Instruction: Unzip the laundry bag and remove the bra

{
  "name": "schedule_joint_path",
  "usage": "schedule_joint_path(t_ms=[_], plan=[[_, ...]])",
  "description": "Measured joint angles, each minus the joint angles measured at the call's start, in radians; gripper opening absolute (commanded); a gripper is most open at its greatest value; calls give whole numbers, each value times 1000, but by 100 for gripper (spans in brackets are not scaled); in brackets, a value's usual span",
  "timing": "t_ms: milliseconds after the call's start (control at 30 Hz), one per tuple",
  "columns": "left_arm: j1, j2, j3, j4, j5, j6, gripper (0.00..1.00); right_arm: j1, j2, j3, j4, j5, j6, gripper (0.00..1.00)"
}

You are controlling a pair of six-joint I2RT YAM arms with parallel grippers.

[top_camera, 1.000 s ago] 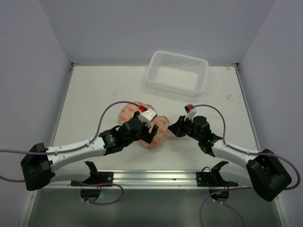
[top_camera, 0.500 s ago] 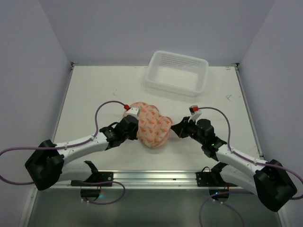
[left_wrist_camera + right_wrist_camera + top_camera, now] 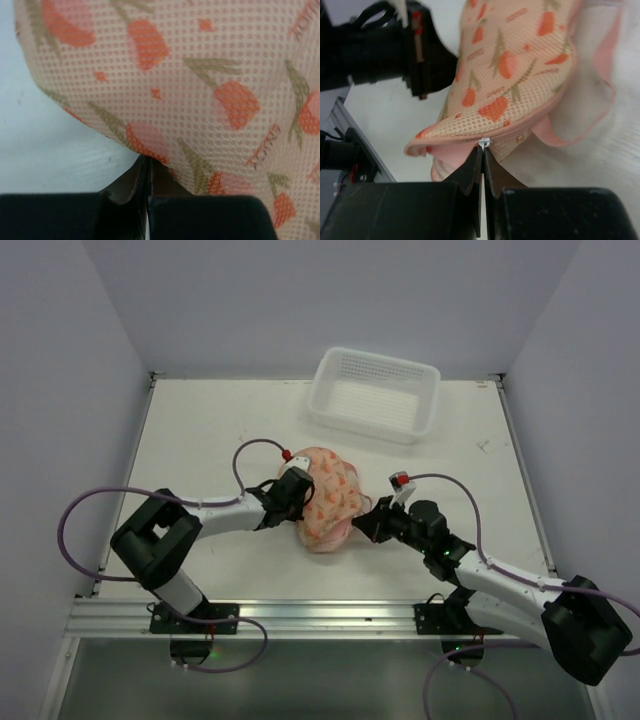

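Fingers of left gripper (image 3: 146, 169): pressed together at the laundry bag (image 3: 325, 502) edge; whether fabric is pinched, cannot tell.
Fingers of right gripper (image 3: 482, 151): clamped on the zipper pull (image 3: 484, 143).
Laundry bag: on the table (image 3: 200, 430), near the white basket (image 3: 360, 427), on its arm-base side.

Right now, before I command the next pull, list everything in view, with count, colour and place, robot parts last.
laundry bag: one, peach with red-orange prints, mid-table between the grippers, seam partly open.
zipper pull: one, silvery, on the bag's pink-edged seam.
bra: not identifiable; pale pink fabric shows in the opening, and I cannot tell lining from garment.
basket: one, white plastic lattice, far side of the table, apart from the bag.
table: one, white.
cables: four, purple, one along each arm and two by the front rail.
left gripper: black, shut on the bag's left edge.
right gripper: black, shut on the zipper pull.
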Motion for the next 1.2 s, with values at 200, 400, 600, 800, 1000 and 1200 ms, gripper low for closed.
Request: schedule_joint_path(t_ms=[200,400,600,800,1000,1200], plan=[[76,114,126,44,29,64,0,118,23,-1,13,19,13,0],[91,150,212,64,40,149,4,195,120,0,61,48,42,0],[91,38,230,39,80,253,59,204,202,38,69,62,51,0],[86,-307,164,38,286,312,70,204,204,80,73,79,50,0],[-42,-324,113,-29,299,332,72,204,255,123,69,79,50,0],[-129,-300,1,-72,295,374,71,204,264,130,65,79,52,0]])
